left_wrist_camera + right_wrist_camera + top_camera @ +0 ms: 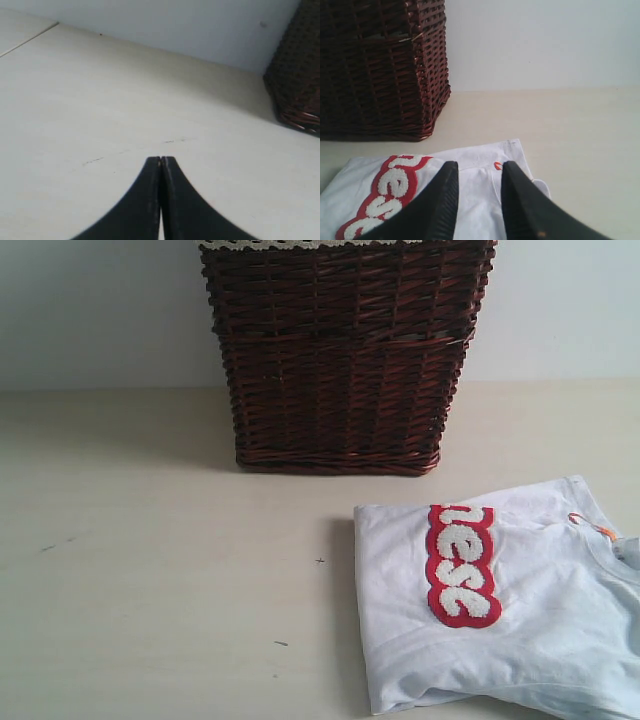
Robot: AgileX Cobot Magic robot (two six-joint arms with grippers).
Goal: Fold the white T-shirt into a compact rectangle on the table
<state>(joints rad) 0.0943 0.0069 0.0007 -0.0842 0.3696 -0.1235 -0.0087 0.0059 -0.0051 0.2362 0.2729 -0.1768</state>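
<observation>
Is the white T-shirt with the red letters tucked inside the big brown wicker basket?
No, the white short-sleeved T-shirt with red-outlined letters lies on the pale cream table, outside and apart from the dark brown wicker basket.

Exterior: looking down across the table (150,570) toward the basket (340,360).
Wrists: skimming low, close, both also catching that basket.

The white T-shirt (560,630) lies folded on the right half of my table (150,540), red-edged letters (460,565) facing up, orange tag (598,528) showing. My wicker basket (340,360) stands at the far edge.
</observation>
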